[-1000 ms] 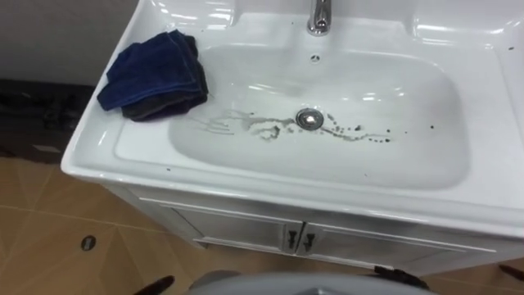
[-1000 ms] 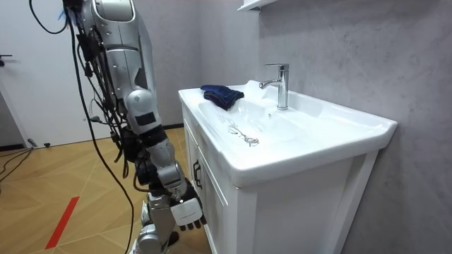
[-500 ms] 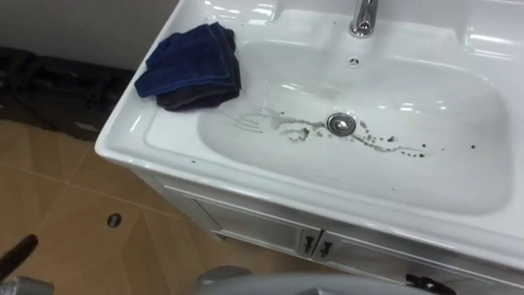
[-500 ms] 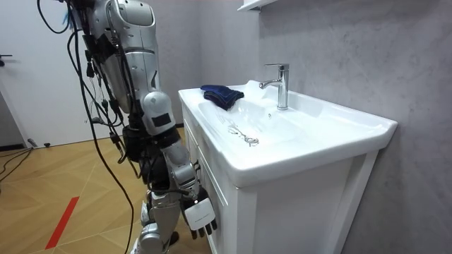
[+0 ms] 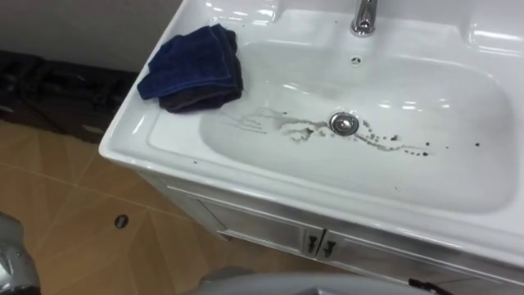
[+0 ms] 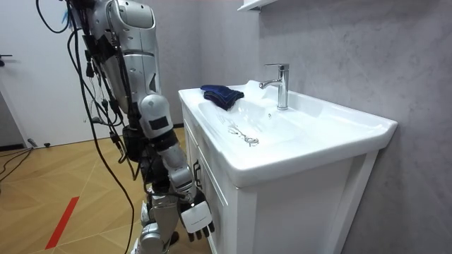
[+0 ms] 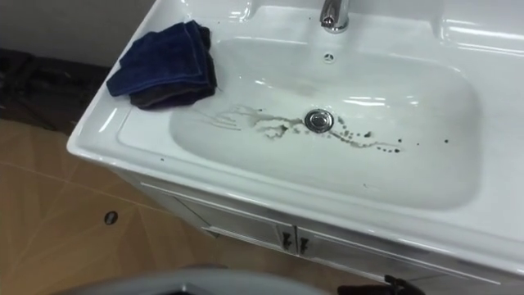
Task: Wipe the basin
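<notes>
The robot is seen standing before a white basin [image 5: 270, 190], whose 3 o'clock end is cut off. The cabinet [image 5: 262, 231] below is partly visible under the rim. A dark blue cloth [image 5: 192, 67] is found bunched on the rim at 10 o'clock, untouched. The faucet [image 5: 364, 16] at 12 o'clock is cropped. Dark specks [image 5: 401, 146] are strung from the drain [image 5: 345, 124] toward 3 o'clock. The right hand [image 6: 195, 215] is hung low by the cabinet, fingers loosely straight, empty. The left hand [image 5: 12, 262] is glimpsed as a grey edge at 8 o'clock, and its state cannot be told.
</notes>
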{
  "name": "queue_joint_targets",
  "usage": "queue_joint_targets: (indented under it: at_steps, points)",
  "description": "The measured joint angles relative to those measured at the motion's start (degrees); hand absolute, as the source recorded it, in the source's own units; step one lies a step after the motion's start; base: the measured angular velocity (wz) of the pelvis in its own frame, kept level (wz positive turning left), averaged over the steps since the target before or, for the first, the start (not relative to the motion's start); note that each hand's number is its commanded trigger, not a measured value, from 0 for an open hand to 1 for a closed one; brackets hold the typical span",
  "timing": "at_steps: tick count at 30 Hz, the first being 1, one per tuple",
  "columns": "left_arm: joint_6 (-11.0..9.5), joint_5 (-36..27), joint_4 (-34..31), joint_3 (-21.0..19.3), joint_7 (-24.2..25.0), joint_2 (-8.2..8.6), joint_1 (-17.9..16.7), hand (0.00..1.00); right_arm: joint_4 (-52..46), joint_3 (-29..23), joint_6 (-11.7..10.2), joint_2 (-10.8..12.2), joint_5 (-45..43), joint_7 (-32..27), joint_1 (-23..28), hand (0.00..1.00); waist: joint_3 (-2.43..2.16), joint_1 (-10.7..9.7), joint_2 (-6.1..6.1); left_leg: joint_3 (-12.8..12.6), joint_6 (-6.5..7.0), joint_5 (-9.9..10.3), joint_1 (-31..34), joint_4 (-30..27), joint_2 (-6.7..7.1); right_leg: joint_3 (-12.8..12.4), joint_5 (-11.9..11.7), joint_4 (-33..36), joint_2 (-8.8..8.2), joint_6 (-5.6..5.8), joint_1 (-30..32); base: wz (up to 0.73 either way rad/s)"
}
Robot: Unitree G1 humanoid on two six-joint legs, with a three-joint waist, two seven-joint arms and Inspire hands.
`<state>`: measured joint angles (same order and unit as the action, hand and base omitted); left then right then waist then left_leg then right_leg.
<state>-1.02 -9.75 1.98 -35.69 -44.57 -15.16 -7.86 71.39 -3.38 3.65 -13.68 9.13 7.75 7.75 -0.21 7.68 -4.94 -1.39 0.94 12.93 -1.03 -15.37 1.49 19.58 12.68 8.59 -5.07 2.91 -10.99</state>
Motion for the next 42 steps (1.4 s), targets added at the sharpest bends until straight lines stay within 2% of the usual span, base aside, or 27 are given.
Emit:
queue_joint_targets:
  at_steps: [1,4,8,12,15,16,18,22,24,29,38,42]
  points:
    - [0.01,2.20,-1.87,0.39,0.18,0.01,0.22,0.00,-0.02,0.04,-0.06,-0.03,0.00,0.02,-0.05,0.00,0.25,-0.12,0.43,-0.21,0.00,-0.01,-0.16,-0.01,-0.04,-0.14,0.00,0.02,-0.01,0.00,-0.02,-0.06]
    - [-0.01,6.97,-5.40,1.37,0.56,0.02,0.42,0.00,-0.01,-0.12,-0.43,0.05,0.06,0.17,0.05,0.00,0.36,-1.02,0.54,-0.18,0.01,0.00,0.00,-0.02,-0.03,-0.35,0.00,0.00,0.00,0.00,0.07,-0.01]
    - [-0.23,9.52,-7.11,4.09,2.73,0.07,1.50,0.00,0.09,-0.14,-1.18,0.10,0.26,0.72,-0.04,0.00,0.25,-2.89,0.78,-0.06,0.01,0.01,0.30,0.03,-0.03,-0.55,0.00,-0.02,0.03,0.00,0.14,0.00]
    - [-0.49,10.76,-7.79,10.40,6.44,0.16,1.50,0.00,1.86,0.11,-1.35,0.10,1.24,1.73,-1.75,0.00,0.27,-4.33,1.03,-0.20,0.01,0.01,0.29,-0.09,-0.04,-0.76,0.00,0.04,0.04,0.00,0.09,-0.01]
    - [-0.60,12.58,-8.19,15.57,9.77,0.43,1.49,0.00,2.10,1.05,-2.36,0.13,1.32,2.40,-2.27,0.00,0.36,-4.55,1.17,-0.61,0.01,0.00,-0.12,-0.05,-0.13,-1.76,-0.01,0.01,0.08,-0.01,0.09,-0.10]
    - [-0.61,12.71,-8.72,17.50,10.81,0.52,1.44,0.00,2.13,1.66,-2.61,0.15,1.35,2.56,-2.26,0.00,0.60,-4.84,1.55,-1.06,0.01,0.00,-0.42,0.03,-0.27,-2.28,-0.01,0.01,0.13,-0.02,0.06,-0.15]
    - [-1.01,12.87,-9.06,20.25,12.96,0.58,1.43,0.00,2.22,2.21,-3.08,0.21,1.46,3.06,-2.55,0.00,0.64,-5.53,1.75,-1.24,0.01,0.00,-0.57,0.13,-0.31,-2.33,-0.02,0.03,0.12,-0.03,0.06,-0.09]
    - [-1.04,14.43,-9.06,24.65,17.58,2.34,1.28,0.00,2.84,2.22,-3.77,0.33,2.00,4.72,-3.03,0.00,0.69,-7.34,2.16,-1.53,0.00,-0.01,-0.75,0.25,-0.33,-2.39,-0.02,0.02,0.11,-0.03,0.05,-0.04]
    - [-1.05,14.53,-9.06,26.47,18.95,2.53,1.28,0.00,3.82,2.24,-4.12,0.36,2.60,5.35,-3.24,0.00,0.67,-7.62,2.29,-1.69,0.00,-0.01,-0.80,0.33,-0.39,-2.43,-0.02,0.01,0.12,-0.03,0.11,-0.04]
    - [-1.07,16.84,-9.06,29.52,21.80,2.68,1.07,0.00,4.81,2.20,-4.30,0.35,3.06,6.18,-3.26,0.00,0.47,-7.58,2.77,-2.78,-0.05,-0.01,-1.56,1.01,-0.70,-3.69,-0.03,0.02,0.27,-0.04,0.12,-0.11]
    - [-0.98,16.88,-8.77,34.42,25.34,3.12,0.62,0.00,4.52,2.78,-3.62,0.35,3.15,6.24,-3.76,0.00,0.43,-8.09,3.19,-3.41,-0.04,-0.01,-1.76,0.85,-0.82,-3.87,-0.06,0.07,0.22,-0.08,0.16,-0.03]
    - [-0.92,22.42,-2.88,35.00,24.94,3.11,0.61,0.00,4.83,4.01,-3.54,0.19,3.25,6.03,-4.29,0.00,0.25,-8.99,2.97,-3.38,-0.05,-0.01,-1.97,0.94,-0.85,-3.92,-0.10,0.09,0.30,-0.14,-0.02,0.00]
